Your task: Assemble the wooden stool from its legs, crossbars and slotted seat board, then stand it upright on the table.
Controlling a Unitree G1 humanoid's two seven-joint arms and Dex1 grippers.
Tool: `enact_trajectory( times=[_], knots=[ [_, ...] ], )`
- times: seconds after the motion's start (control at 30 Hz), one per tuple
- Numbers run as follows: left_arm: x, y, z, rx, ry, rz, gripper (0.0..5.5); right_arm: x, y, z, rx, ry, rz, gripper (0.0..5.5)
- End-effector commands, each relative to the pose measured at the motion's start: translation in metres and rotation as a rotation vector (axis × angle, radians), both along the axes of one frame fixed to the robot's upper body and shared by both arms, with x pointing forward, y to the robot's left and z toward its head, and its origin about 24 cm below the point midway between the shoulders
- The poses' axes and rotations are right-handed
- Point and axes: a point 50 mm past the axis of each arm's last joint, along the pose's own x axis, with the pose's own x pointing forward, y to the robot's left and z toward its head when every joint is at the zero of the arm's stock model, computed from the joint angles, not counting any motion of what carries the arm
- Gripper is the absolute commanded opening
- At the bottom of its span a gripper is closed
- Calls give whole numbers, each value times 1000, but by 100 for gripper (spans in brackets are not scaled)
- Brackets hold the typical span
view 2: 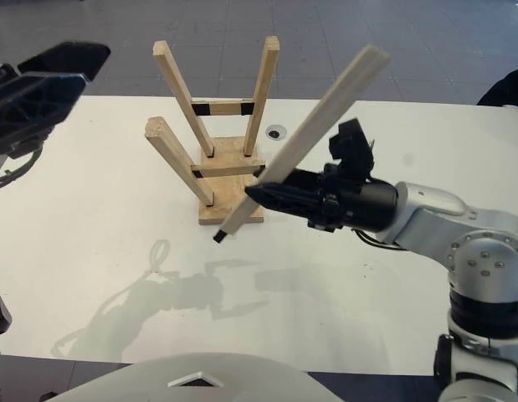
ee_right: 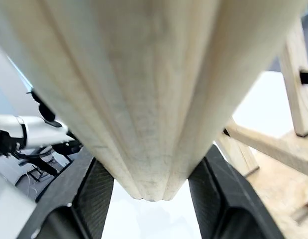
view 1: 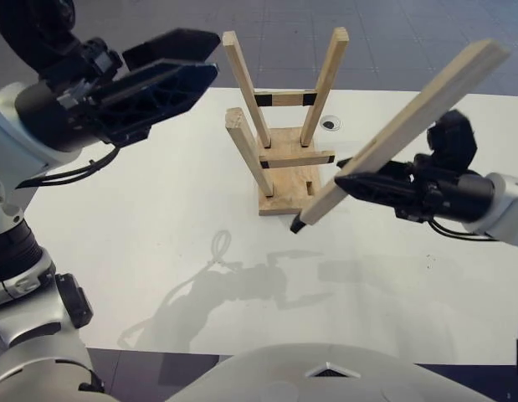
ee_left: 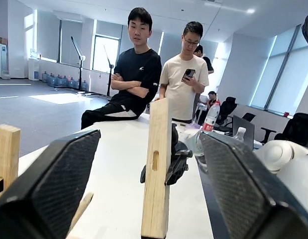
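Three legs (view 1: 246,84) braced by crossbars (view 1: 285,98) rise from the seat board (view 1: 279,201) lying flat on the white table (view 1: 141,193), as the right gripper (view 1: 346,181) pinches a slanting fourth leg (view 1: 417,113) just beside it and the raised left gripper (view 1: 204,57) hovers, fingers spread.

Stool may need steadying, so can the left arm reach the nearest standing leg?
Probably yes: the open left tool hangs beside the nearest leg, nothing between them; the right tool's loose leg is on the other side.
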Motion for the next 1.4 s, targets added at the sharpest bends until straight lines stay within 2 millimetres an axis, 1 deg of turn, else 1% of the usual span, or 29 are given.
enact_trajectory(
  times=[0.03,0.07,0.1,0.13,0.17,0.23,0.33,0.43,0.5,0.6,0.67,0.73,0.87,0.97,1.07,1.17,1.27,1.33,1.4],
  knots=[
    [-2,6,-82,457,97,46,372,20,-28,-42,-270,-131,-102,204],
    [2,9,-100,546,92,99,372,29,-31,-49,-320,-209,-135,204],
    [7,10,-113,596,82,146,372,38,-30,-55,-364,-291,-166,204],
    [11,8,-123,618,75,188,372,46,-26,-60,-387,-371,-182,204],
    [13,5,-129,618,64,207,372,51,-22,-64,-404,-434,-171,204],
    [12,-2,-140,593,66,186,372,60,-15,-68,-422,-550,-155,204],
    [5,-4,-155,601,90,152,372,70,-12,-69,-422,-656,-143,204],
    [1,-4,-161,601,108,135,372,73,-11,-61,-411,-734,-154,204],
    [-1,-3,-163,601,119,137,372,72,-7,-53,-387,-772,-147,204],
    [-3,-2,-165,603,125,138,372,68,4,-49,-348,-790,-113,204],
    [-3,-3,-166,601,126,137,372,66,10,-54,-327,-773,-90,204],
    [-2,-4,-167,599,127,135,372,67,13,-67,-328,-729,-72,204],
    [-1,-6,-166,595,129,125,372,70,10,-93,-355,-649,-52,204],
    [0,-6,-166,595,129,114,372,64,10,-113,-347,-574,-31,204],
    [0,-7,-167,594,130,112,372,56,15,-126,-345,-549,12,204],
    [0,-8,-167,592,129,112,372,52,23,-131,-328,-544,37,204],
    [-1,-8,-167,590,130,112,372,53,28,-131,-313,-547,33,204],
    [-1,-8,-167,591,131,112,372,50,26,-133,-325,-536,59,204],
    [-1,-7,-166,591,131,111,372,42,23,-136,-340,-496,121,204]
  ],
)
